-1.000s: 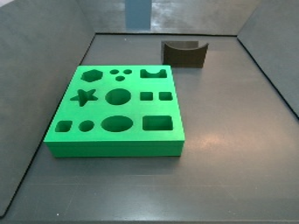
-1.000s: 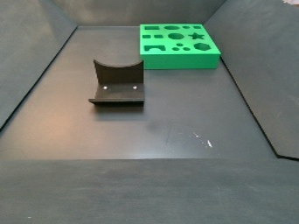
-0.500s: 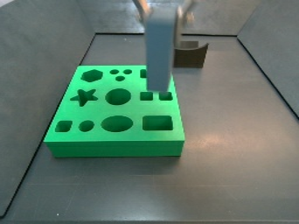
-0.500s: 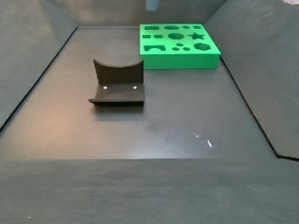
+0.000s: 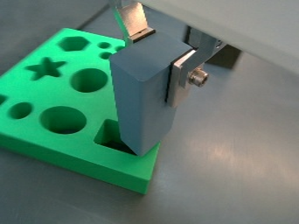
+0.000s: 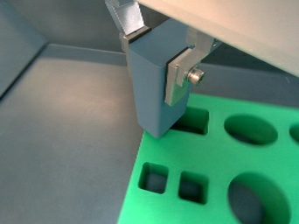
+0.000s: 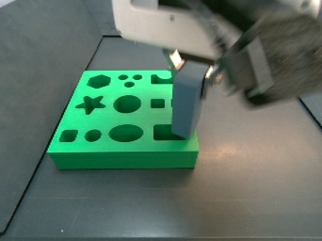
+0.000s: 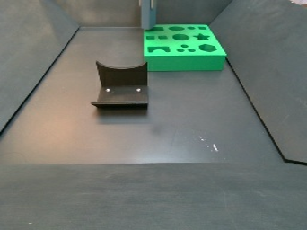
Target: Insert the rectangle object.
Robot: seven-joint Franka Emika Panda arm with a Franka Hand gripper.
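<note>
While your gripper (image 5: 159,54) is clamping the rectangle object (image 5: 146,96) upright in both wrist views, its lower end is at the rim of the green board (image 6: 233,206)'s rectangular hole (image 7: 168,133) below; a side view is cropping the slab (image 8: 147,13).
</note>
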